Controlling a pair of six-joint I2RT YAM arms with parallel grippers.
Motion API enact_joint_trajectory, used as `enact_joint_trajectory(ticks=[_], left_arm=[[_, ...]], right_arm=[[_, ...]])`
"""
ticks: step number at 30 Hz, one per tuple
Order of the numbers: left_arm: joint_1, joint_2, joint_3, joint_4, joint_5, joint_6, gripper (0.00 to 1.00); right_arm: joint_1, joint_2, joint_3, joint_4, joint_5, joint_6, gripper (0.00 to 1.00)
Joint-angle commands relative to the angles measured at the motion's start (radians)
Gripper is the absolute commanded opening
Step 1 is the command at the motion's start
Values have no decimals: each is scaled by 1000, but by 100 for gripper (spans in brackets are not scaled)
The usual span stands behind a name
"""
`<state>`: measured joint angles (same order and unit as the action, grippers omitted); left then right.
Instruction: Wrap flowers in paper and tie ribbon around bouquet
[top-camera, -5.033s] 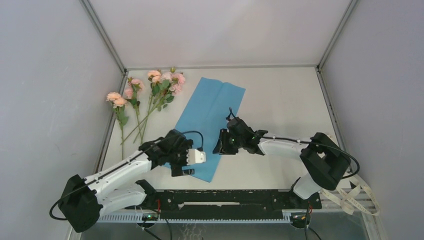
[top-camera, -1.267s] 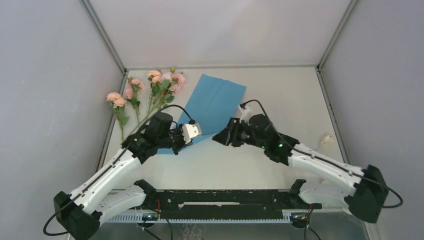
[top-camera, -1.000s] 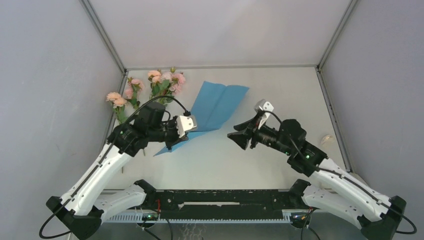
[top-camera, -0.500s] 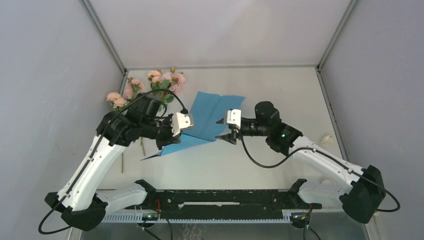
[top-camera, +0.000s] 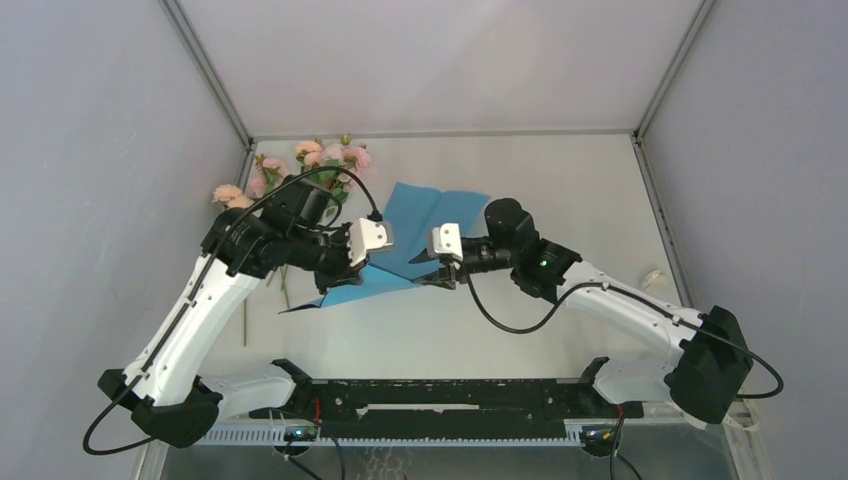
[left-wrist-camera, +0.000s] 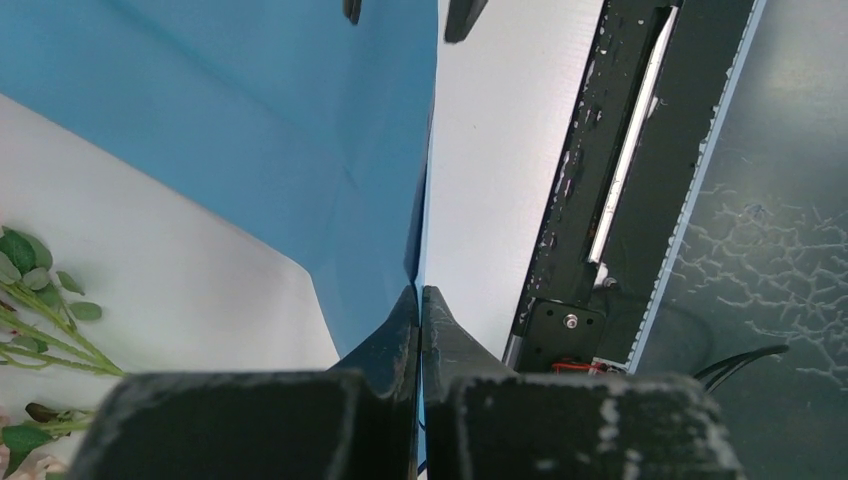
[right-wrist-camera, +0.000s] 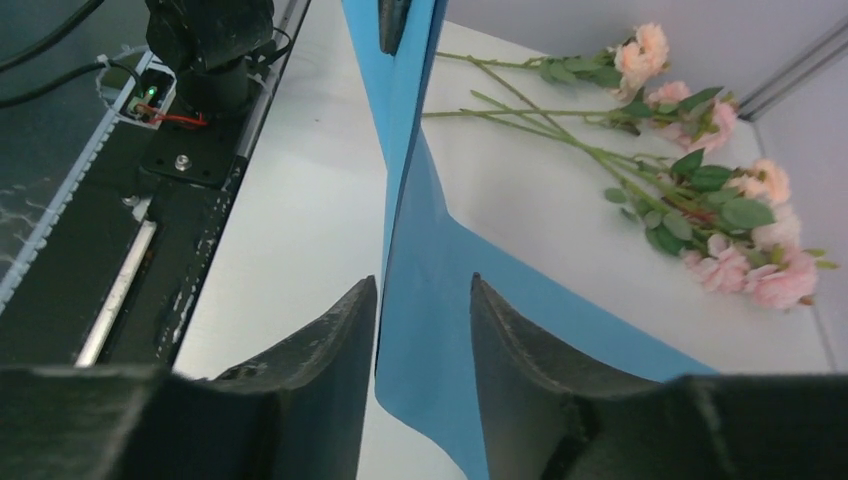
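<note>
Centre of the top view: the paper (top-camera: 425, 215), light blue, hangs raised off the table (top-camera: 570, 190) between both arms, its far part resting near the back.
Left gripper (top-camera: 338, 272): jaws pressed together on one edge of the paper (left-wrist-camera: 250, 120); the wrist view shows the tips (left-wrist-camera: 420, 298) pinching a fold.
Right gripper (top-camera: 440, 272): jaws apart, the paper (right-wrist-camera: 420, 250) showing in the gap (right-wrist-camera: 423, 290); contact cannot be told.
Upper left of the table: the flowers (top-camera: 325, 158) lie loose, unwrapped, blooms toward the back wall, apart from the paper.
</note>
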<state>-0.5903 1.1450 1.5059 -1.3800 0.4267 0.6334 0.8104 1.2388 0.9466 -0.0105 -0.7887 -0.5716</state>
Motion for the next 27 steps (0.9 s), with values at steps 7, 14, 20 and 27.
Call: enact_joint_trajectory(ticks=[7,14,20,27], left_arm=[[4,0,48,-8,38,26,0],[6,-9,38,-3,28,25,0],[4,-13,28,1,17,25,0],[6,-10,25,4,23,26,0]], right_arm=[[9,65,91,85,46,117,34],[13,59,92,77,26,140,35],[13,39,91,39,-26,168,40],[20,75,92,54,20,212,37]])
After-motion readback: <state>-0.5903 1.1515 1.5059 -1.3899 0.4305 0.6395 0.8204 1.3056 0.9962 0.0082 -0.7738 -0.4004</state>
